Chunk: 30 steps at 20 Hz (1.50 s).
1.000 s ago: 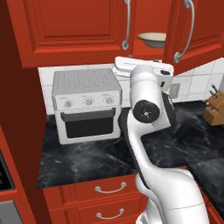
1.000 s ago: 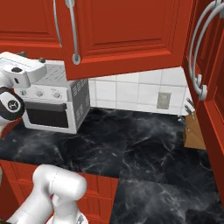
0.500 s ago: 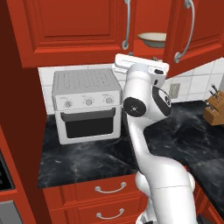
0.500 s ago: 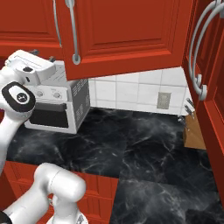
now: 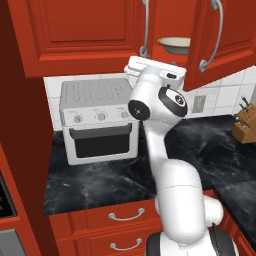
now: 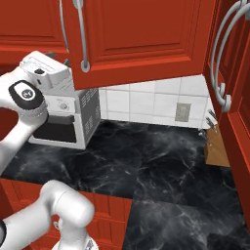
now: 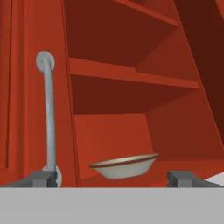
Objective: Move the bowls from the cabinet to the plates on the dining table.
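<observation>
A cream bowl [image 7: 124,165] with a darker rim sits on the lowest shelf of the open red cabinet [image 7: 131,74], straight ahead of my gripper [image 7: 113,179]. The jaws stand wide open with nothing between them, short of the bowl. In the left base view the same bowl [image 5: 174,45] shows between the cabinet doors [image 5: 220,35], with my white hand [image 5: 155,72] just below and in front of the opening. An open cabinet door [image 6: 141,39] hides the shelf in the right base view. The plates and the dining table are out of view.
A silver toaster oven [image 5: 97,120] stands on the black marble counter [image 5: 100,180] under the cabinet, left of my arm. A knife block [image 6: 217,146] sits at the right by the tiled wall. A long silver handle [image 7: 48,118] hangs on the left door, close to my left fingertip.
My arm has straightened, lifting the elbow and the hand slightly towards the cabinet opening. The jaws stay open and the bowl has not moved.
</observation>
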Tool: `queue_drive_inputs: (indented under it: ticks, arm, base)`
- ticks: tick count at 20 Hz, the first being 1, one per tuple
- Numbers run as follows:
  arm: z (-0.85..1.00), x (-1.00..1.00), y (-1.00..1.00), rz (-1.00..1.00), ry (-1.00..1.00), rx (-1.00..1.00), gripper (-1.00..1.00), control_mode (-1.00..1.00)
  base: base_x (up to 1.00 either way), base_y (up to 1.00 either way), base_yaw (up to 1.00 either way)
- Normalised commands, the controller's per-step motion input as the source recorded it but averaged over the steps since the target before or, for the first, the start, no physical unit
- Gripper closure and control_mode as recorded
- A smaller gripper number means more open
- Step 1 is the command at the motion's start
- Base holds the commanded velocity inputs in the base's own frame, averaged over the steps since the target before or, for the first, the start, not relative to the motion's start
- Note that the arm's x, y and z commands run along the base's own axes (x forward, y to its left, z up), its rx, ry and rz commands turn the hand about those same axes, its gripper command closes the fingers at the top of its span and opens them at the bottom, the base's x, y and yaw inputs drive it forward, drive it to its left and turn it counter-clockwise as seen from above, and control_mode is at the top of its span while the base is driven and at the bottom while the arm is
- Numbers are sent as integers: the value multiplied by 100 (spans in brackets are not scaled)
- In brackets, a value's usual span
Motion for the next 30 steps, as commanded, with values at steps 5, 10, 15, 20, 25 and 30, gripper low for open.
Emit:
queue_drive_inputs:
  ticks: [5,10,15,20,25,30]
  arm:
    - [0,52,-10,-7,0,4,-100,-100]
    - [-2,67,1,-1,0,5,-100,-100]
    - [-5,58,2,0,0,4,-100,-100]
    - [-1,52,-11,-2,2,4,-100,-100]
    - [0,20,-51,-9,4,5,-100,-100]
    - [0,2,-67,-12,2,7,-100,-100]
  base:
    - [0,0,0]
    - [0,0,0]
    - [0,0,0]
    - [0,0,0]
    - [0,0,0]
    - [0,0,0]
